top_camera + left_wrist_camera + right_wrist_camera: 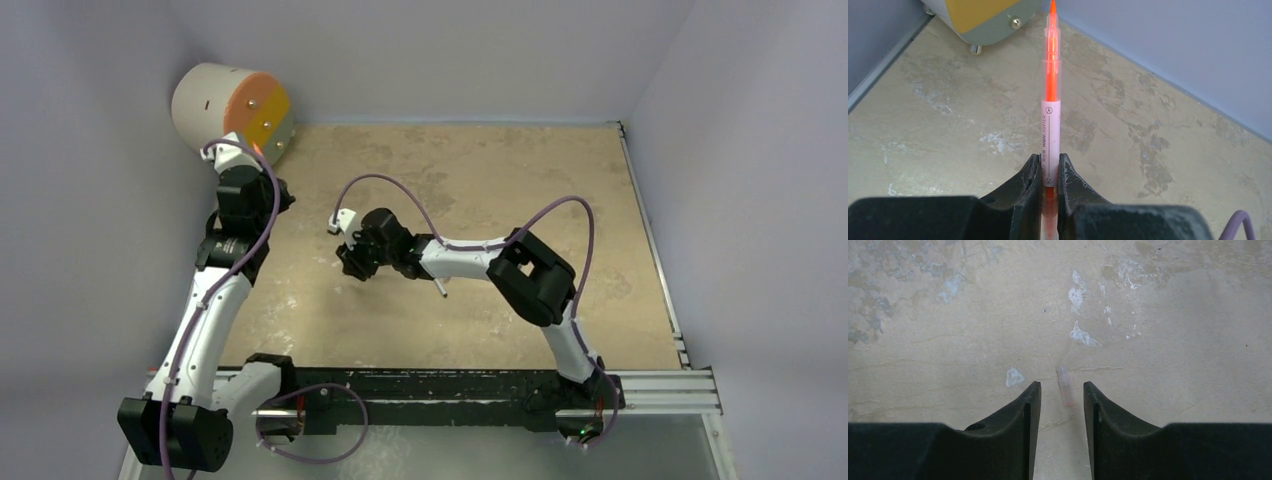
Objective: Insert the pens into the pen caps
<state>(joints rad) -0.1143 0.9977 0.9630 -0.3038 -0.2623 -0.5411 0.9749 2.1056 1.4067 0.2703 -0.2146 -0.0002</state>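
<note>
My left gripper (1049, 159) is shut on an orange-red pen (1050, 112) with a pale pink label. The pen points straight away from the wrist, its bare orange tip toward the back wall. In the right wrist view a tiny pinkish translucent pen cap (1066, 386) lies blurred on the table. My right gripper (1061, 386) hangs low over it with the jaws apart, the cap lying between the fingertips and nearer the right one, touching neither. From above, the right gripper (352, 266) is left of mid-table. A short white pen with a dark tip (439, 288) lies under the right forearm.
A grey cylinder with an orange-yellow face (232, 108) stands in the back left corner, just beyond the left wrist. Grey walls close the table on the left, back and right. A black rail (450, 392) runs along the near edge.
</note>
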